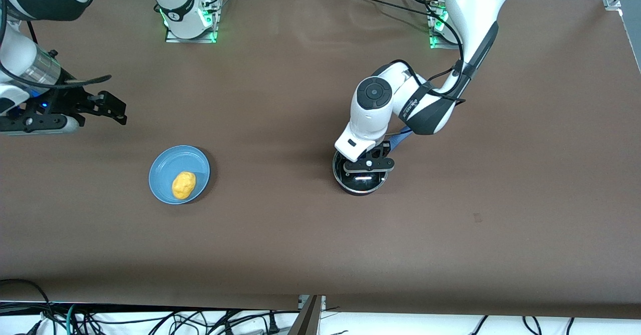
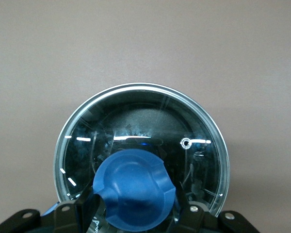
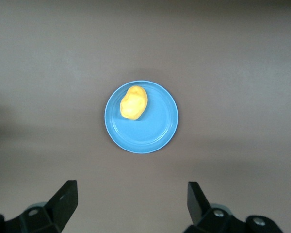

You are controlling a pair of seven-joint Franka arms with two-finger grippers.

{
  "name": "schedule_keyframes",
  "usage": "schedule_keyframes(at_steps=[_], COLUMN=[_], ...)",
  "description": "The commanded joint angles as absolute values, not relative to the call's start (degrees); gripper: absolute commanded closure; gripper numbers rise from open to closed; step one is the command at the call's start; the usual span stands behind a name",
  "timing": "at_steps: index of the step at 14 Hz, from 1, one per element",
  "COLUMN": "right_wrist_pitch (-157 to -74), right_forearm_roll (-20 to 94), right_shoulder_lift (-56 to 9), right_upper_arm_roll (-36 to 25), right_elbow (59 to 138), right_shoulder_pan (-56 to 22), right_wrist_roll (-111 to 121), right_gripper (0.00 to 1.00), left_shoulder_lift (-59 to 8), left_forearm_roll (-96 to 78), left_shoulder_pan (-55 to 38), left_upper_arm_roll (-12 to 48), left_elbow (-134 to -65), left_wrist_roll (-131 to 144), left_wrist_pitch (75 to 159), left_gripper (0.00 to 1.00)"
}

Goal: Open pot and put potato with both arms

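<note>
Front view: you're on the lid step, nothing opened yet. Lid [image 2: 143, 145] sits on the pot [image 1: 360, 177], which stands toward the left arm's end of the table, blue handle [image 1: 400, 137] poking out under the arm. Left gripper [image 1: 368, 167] is down on the pot; in the left wrist view its fingers [image 2: 68, 213] stand either side of the blue knob [image 2: 133, 194], closed on it. Next move needs you to lift straight up so the pot doesn't drag.

Potato [image 1: 184, 185] lies on the blue plate [image 1: 165, 164], toward the right arm's end, well apart from the pot. Right gripper [image 1: 107, 107] hangs spread open, high over the table near the plate, moving; the right wrist view looks down on the plate from well above.

Left arm reaches from its base, elbow bent, wrist pointing straight down over the pot.
</note>
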State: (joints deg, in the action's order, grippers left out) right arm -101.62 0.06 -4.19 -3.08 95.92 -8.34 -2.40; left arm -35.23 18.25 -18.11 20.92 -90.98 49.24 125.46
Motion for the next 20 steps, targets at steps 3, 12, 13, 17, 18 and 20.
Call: schedule_keyframes(at_steps=[3,12,13,17,18,20], right_wrist_pitch=[-102.0,-114.4,-116.4,-121.1,-122.1,-125.4], right_forearm_roll=[-0.9,-0.4,0.0,3.7,4.2,4.5], right_shoulder_lift=[-11.8,-27.8,-29.3,-33.6,-34.4,-35.9], right_upper_arm_roll=[-2.8,-2.8,-2.8,-2.8,-2.8,-2.8], right_elbow=[94.7,94.7,94.7,94.7,94.7,94.7], right_shoulder_pan=[-7.9,-8.1,-8.0,-8.1,-8.1,-8.1], right_wrist_roll=[-1.9,-2.7,-2.9,-3.0,-3.0,-3.1], right_gripper=[0.00,0.00,0.00,0.00,0.00,0.00], left_shoulder_lift=[-31.2,-20.9,-20.2,-19.4,-19.4,-19.4], left_forearm_roll=[19.1,11.1,8.6,0.5,0.4,-1.9], left_shoulder_pan=[-15.9,4.4,4.9,5.0,5.0,5.4], left_upper_arm_roll=[21.9,19.6,17.1,5.7,3.7,-0.2], left_elbow=[-91.5,-102.4,-103.5,-106.6,-107.4,-111.0], left_wrist_roll=[49.0,-0.1,-4.6,-22.3,-25.4,-31.1], left_wrist_pitch=[123.8,124.0,123.9,123.9,124.0,127.8], left_gripper=[0.46,0.45,0.45,0.43,0.43,0.43])
